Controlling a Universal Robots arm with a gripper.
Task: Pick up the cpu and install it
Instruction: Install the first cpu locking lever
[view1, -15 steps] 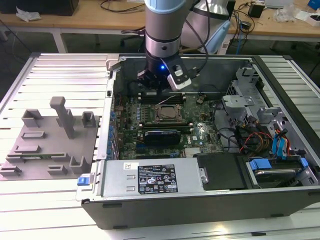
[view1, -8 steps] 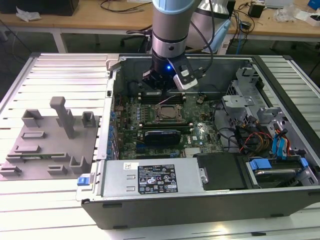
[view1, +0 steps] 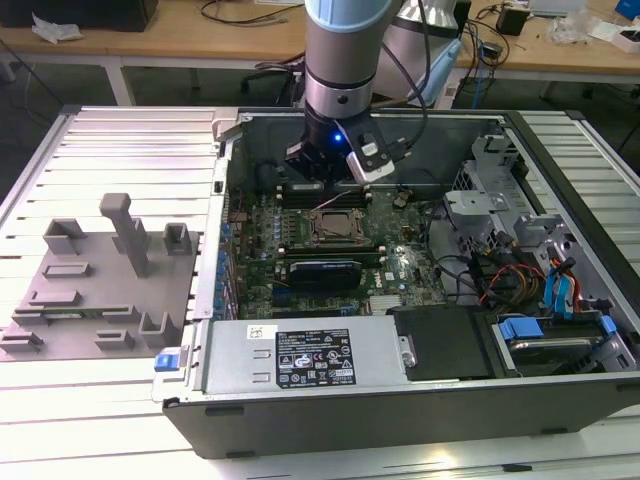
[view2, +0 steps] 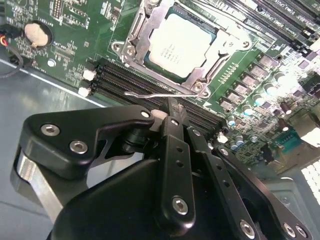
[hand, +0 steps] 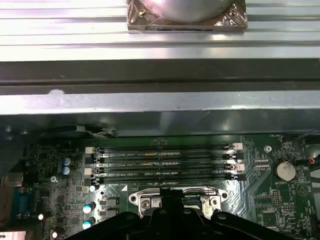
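The cpu (view2: 179, 46), a flat square chip with a silver-grey top, lies inside the metal socket frame (view2: 132, 37) on the green motherboard (view2: 75, 30). In the exterior view the cpu (view1: 336, 226) sits mid-board in the open computer case. My gripper (view2: 171, 106) hovers above the memory slots just beside the socket, apart from the chip. Its black fingers (view2: 175, 150) are shut together with nothing between them. In the exterior view the gripper (view1: 330, 175) hangs over the board's far side. A thin wire lever (view2: 150, 94) of the socket lies between the fingertips and the chip.
Black memory slots (hand: 160, 162) run beside the socket. The case wall (hand: 150, 102) rises close behind them. A grey fixture plate (view1: 90, 290) with upright blocks lies at the exterior view's left. The power supply (view1: 300, 355) is in front; drive bays and cables (view1: 520, 270) crowd the right.
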